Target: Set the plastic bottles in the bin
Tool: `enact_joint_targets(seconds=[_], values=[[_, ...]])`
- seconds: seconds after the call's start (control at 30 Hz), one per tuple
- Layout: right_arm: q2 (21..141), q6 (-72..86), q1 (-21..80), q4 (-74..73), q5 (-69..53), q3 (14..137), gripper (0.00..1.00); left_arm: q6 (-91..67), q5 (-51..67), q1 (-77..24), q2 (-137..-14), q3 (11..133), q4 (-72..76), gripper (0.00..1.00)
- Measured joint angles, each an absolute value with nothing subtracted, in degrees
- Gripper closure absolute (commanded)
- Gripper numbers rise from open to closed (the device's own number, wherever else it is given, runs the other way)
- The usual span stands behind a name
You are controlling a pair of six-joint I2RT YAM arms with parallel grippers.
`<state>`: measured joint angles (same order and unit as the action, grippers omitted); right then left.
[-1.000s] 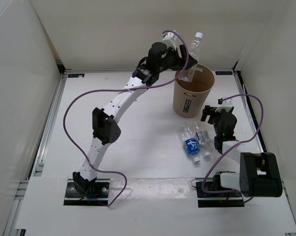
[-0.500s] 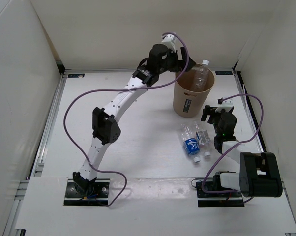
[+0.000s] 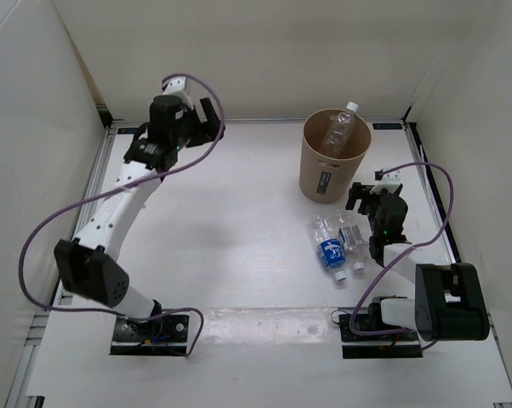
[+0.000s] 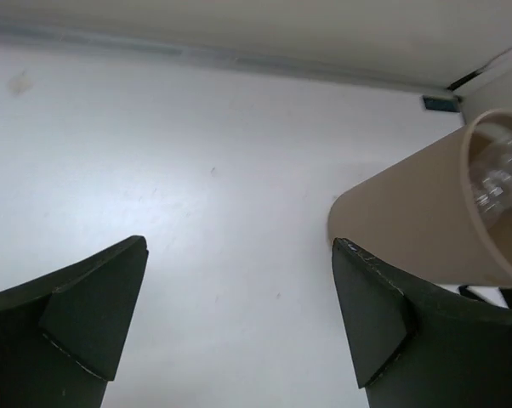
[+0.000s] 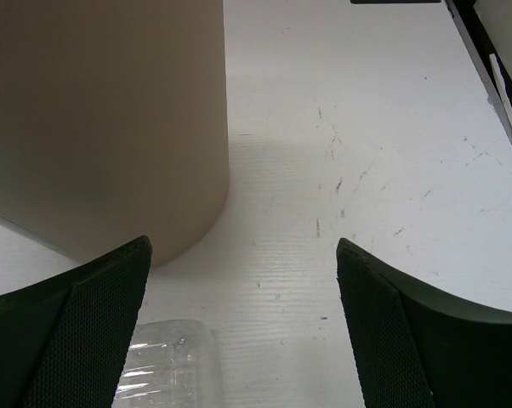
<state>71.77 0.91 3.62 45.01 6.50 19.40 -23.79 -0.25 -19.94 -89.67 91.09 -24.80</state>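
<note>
The tan round bin point(image 3: 324, 170) stands at the back right of the table. A slim clear bottle with a white cap point(image 3: 339, 129) leans inside it, its cap sticking above the rim. A clear bottle with a blue label point(image 3: 329, 247) and a short clear bottle point(image 3: 351, 233) lie side by side in front of the bin. My left gripper point(image 3: 212, 121) hangs open and empty at the back left, far from the bin point(image 4: 418, 221). My right gripper point(image 3: 377, 189) stands open just right of the bin point(image 5: 103, 119), with the short clear bottle point(image 5: 167, 365) below its left finger.
White walls close the table in on the left, back and right. A metal rail point(image 3: 93, 195) runs along the left edge. The left arm's purple cable point(image 3: 43, 234) loops over the left side. Bare tabletop point(image 3: 230, 204) lies between the arms.
My left gripper opened and let the slim bottle drop into the bin. The left arm then swung away to the back left. The right arm has not moved.
</note>
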Motion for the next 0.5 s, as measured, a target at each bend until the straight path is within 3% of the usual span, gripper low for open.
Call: enact_joint_targets(seconds=[0.23, 0.5], values=[[67.70, 1.10, 3.84, 37.47, 9.34, 21.91, 0.10, -24.08, -2.55, -17.87, -81.43, 76.62, -27.22, 0.00], [55.90, -0.49, 4.58, 6.44, 3.68, 42.00, 0.10, -23.90, -2.46, -15.51, -79.66, 71.26, -28.67, 0.00]])
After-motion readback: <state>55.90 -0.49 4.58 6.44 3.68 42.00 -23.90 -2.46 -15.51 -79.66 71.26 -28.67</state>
